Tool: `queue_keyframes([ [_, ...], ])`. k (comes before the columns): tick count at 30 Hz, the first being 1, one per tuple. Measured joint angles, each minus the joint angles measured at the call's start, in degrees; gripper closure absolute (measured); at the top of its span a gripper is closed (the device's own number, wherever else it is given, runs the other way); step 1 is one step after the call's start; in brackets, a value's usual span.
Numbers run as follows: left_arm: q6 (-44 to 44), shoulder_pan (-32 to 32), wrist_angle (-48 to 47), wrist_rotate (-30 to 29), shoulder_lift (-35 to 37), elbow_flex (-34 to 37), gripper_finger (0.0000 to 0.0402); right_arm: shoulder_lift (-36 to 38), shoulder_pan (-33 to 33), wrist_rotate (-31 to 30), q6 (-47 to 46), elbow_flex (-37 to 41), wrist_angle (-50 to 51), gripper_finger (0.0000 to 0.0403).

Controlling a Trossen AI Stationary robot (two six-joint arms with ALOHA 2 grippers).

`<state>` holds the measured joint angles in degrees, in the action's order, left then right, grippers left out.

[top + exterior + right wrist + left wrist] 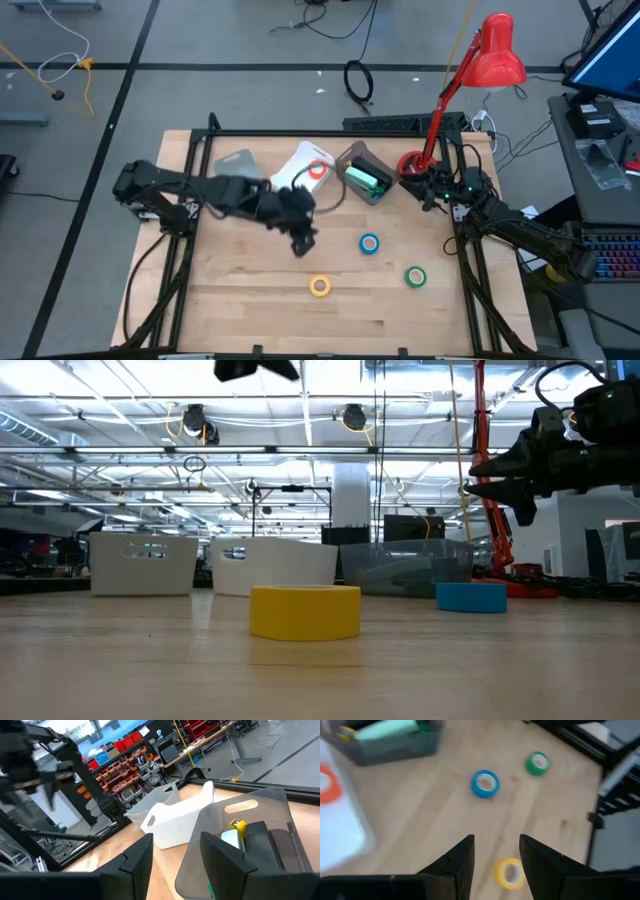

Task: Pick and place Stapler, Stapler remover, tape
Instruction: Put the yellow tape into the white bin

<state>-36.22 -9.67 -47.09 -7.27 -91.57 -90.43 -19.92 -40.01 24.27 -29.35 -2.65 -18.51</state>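
Three tape rolls lie flat on the wooden table: blue [370, 243], yellow [320, 286] and green [415, 276]. An orange roll [317, 170] lies in the white bin [300, 160]. A green stapler [366, 180] lies in the grey bin [372, 192]. I cannot make out the stapler remover. My left gripper [304, 244] hangs open above the table's middle with nothing between its fingers. In the left wrist view [496, 840] the yellow roll [510, 872] shows below it. My right gripper [176, 837] waits open at the far right, pointing level toward the grey bin [250, 845].
A second pale bin [235, 163] stands at the far left, next to the white one. A red desk lamp [495, 50] stands with its base [410, 163] at the table's far right corner. A black frame rail [470, 290] runs along the table's sides. Bare wood lies along the near edge.
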Motion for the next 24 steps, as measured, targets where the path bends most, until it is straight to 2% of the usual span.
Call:
queue_keyframes([
  [6,-3.2,-7.6,-0.1,-2.2,-3.1,0.0,0.0243,0.0,0.0,-0.1,0.0,0.0,0.0,0.0248],
  [12,-3.6,-13.1,-0.8,-2.0,-7.9,-0.1,0.0243,0.0,0.0,-0.1,0.0,0.0,0.2,0.0248],
  [18,-2.7,-16.0,-0.8,-1.3,-14.3,0.0,0.0243,-0.3,0.0,-0.1,0.0,0.0,0.1,0.0248],
  [24,-3.6,-15.7,-0.5,1.7,-20.0,0.0,0.0243,-0.3,0.0,-0.2,0.1,0.0,0.4,0.0248],
])
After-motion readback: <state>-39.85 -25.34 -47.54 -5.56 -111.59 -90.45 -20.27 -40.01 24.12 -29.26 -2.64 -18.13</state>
